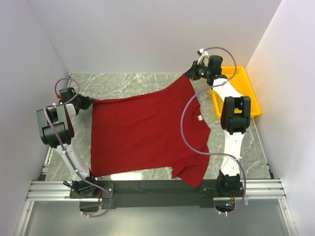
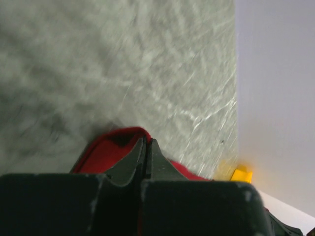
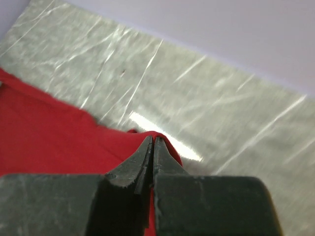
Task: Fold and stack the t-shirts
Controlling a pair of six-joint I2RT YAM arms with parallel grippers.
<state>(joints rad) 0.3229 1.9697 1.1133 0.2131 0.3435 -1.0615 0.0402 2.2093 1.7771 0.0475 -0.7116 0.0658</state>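
A dark red t-shirt (image 1: 142,132) lies spread over the middle of the grey marbled table, its collar with a small white tag (image 1: 199,117) toward the right. My left gripper (image 1: 86,102) is shut on the shirt's far left corner; the left wrist view shows red cloth (image 2: 106,152) pinched between the closed jaws of that gripper (image 2: 147,142). My right gripper (image 1: 193,73) is shut on the far right corner, stretched toward the back; the right wrist view shows red cloth (image 3: 54,132) running into the closed jaws of that gripper (image 3: 152,141).
A yellow plastic tray (image 1: 244,93) stands at the back right beside the right arm; a bit of it shows in the left wrist view (image 2: 241,173). White walls close in the table on three sides. A purple cable (image 1: 189,129) hangs over the shirt.
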